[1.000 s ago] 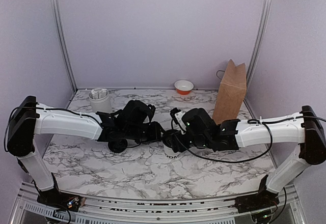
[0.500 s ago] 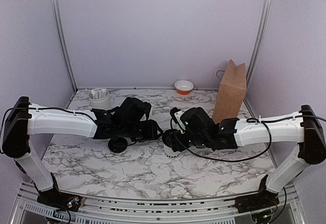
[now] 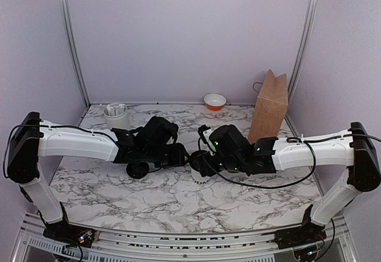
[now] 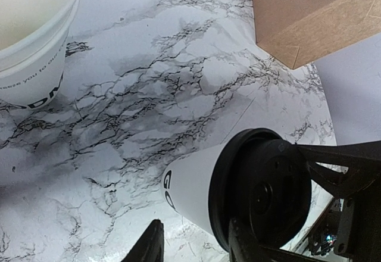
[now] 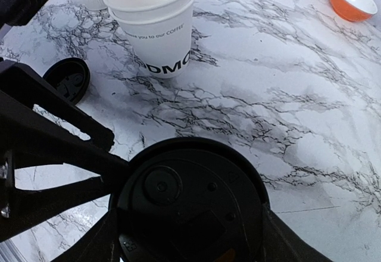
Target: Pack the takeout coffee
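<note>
The takeout coffee [image 3: 200,177] is a white paper cup with dark lettering and a black lid [image 5: 178,178] pressed on top. It stands mid-table between the two arms. My right gripper [image 5: 189,217] is shut on it, one finger on each side of the lid rim. In the left wrist view the lidded cup [image 4: 190,184] lies just right of my left gripper [image 4: 195,226]. That gripper is open, with nothing in its grip. Its right finger [image 4: 241,241] crosses in front of the lid's edge. From above, my left gripper [image 3: 183,155] is just left of my right gripper [image 3: 199,164].
A stack of nested white cups [image 5: 156,24] and a spare black lid [image 5: 68,78] sit near the left arm. A brown paper bag [image 3: 269,107] stands at the back right. An orange bowl [image 3: 215,102] and a white holder with packets [image 3: 116,117] are near the back wall.
My left arm drew back to the left, then eased in again beside the cup, its jaws a little wider. The right gripper and cup have hardly moved.
</note>
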Robot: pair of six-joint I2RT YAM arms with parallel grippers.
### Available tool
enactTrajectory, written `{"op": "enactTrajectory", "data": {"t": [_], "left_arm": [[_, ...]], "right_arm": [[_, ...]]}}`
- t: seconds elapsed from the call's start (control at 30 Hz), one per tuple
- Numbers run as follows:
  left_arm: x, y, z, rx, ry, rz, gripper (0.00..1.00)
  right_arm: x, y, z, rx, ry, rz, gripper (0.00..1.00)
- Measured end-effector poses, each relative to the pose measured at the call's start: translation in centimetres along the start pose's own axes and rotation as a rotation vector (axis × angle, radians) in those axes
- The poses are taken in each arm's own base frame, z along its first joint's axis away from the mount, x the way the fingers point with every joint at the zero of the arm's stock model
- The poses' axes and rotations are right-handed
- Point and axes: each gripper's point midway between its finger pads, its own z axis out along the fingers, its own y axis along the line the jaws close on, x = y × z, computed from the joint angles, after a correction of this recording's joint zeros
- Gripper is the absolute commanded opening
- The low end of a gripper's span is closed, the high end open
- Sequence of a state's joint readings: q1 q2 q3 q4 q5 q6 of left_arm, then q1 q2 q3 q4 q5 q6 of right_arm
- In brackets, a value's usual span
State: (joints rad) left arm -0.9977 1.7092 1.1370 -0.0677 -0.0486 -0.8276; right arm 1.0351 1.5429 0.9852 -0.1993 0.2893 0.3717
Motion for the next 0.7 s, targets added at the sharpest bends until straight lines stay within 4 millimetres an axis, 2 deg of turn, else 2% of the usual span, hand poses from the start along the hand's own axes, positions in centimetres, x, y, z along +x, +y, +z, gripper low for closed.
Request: {"op": "enactTrajectory", "data": {"t": [0.17,0.7], "left_arm": [[0.3,-0.1,0.8,0.0,0.012,0.004,0.38],[0.4,0.1,1.5,0.004,-0.002,-0.018,0.35]], "right_arm": [[0.2,-0.2,0.0,0.011,0.008,-0.003,0.7],[0.3,-0.3,0.2,0.024,0.017,-0.008,0.72]]}}
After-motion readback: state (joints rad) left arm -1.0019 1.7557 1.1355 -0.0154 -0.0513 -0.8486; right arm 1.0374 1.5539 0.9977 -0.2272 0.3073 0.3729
